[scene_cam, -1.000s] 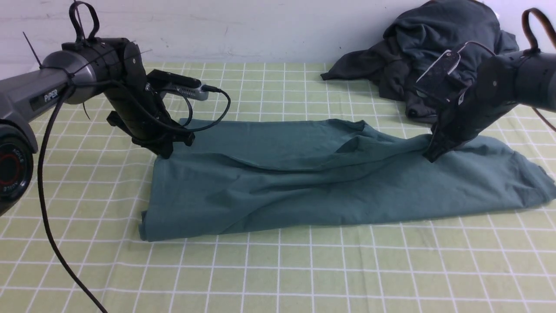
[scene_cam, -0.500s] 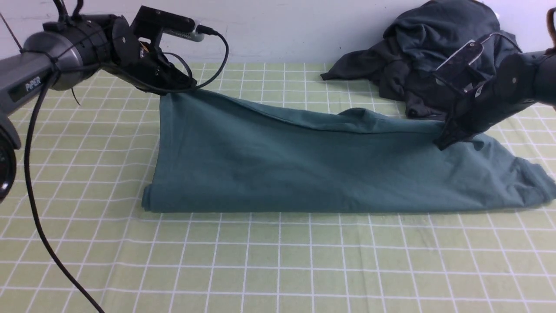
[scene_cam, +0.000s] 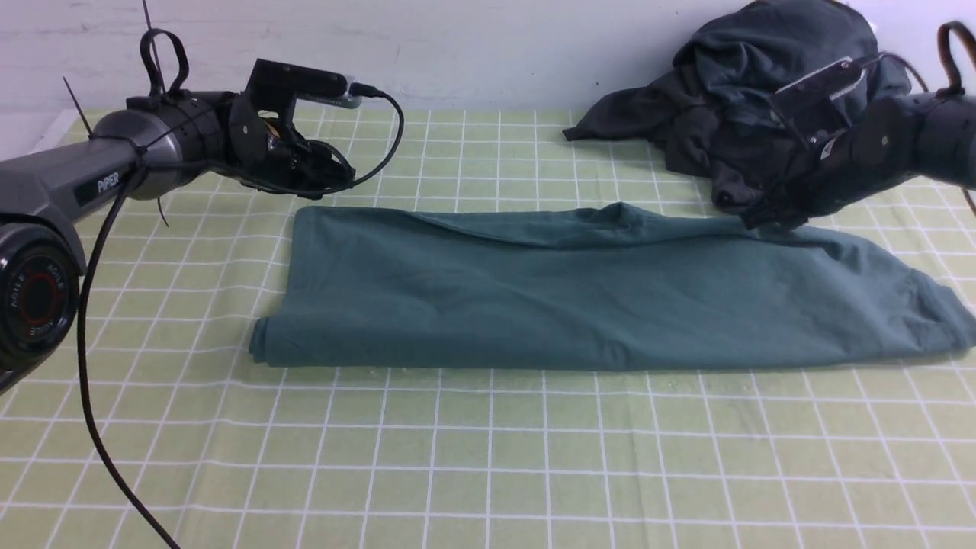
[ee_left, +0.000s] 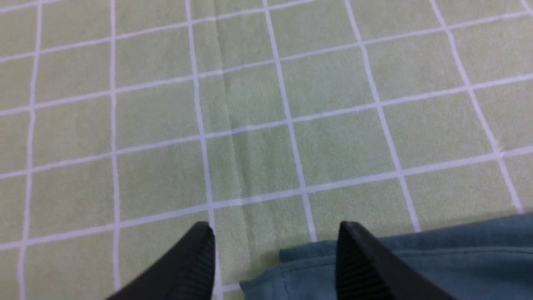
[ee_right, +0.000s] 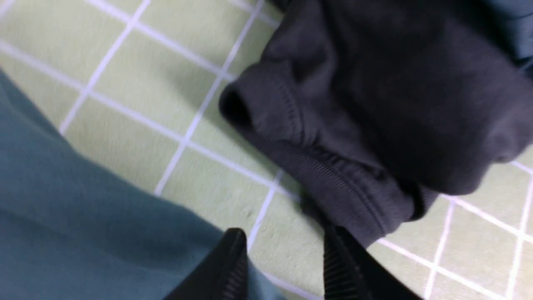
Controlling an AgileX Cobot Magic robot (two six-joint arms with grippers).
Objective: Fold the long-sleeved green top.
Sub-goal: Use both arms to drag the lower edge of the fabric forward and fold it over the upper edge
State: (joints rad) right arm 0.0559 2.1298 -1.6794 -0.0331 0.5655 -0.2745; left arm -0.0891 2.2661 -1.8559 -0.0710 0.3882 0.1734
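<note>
Upper left: your left gripper [scene_cam: 337,183] hovers, fingers [ee_left: 195,258] spread, empty. Centre: green long-sleeved top [scene_cam: 579,297] lies flat on the table [scene_cam: 488,473], folded lengthwise into one long band. Right: your right gripper [scene_cam: 756,221], fingers parted, empty. Crosswise folds look not yet done.

The left arm [scene_cam: 69,179] reaches forward almost level. Its wrist is turned so that the wrist camera [scene_cam: 301,76] sits above the fingers. The left gripper [scene_cam: 334,179] points forward and slightly down. Seen from the wrist, its two black ribbed fingers [ee_left: 195,262] stand wide apart. The right arm [scene_cam: 923,133] comes in from the side and slopes down toward its fingertips. The right gripper [scene_cam: 759,221] is angled low, its fingers [ee_right: 231,266] parted with a clear gap between the pads.
</note>
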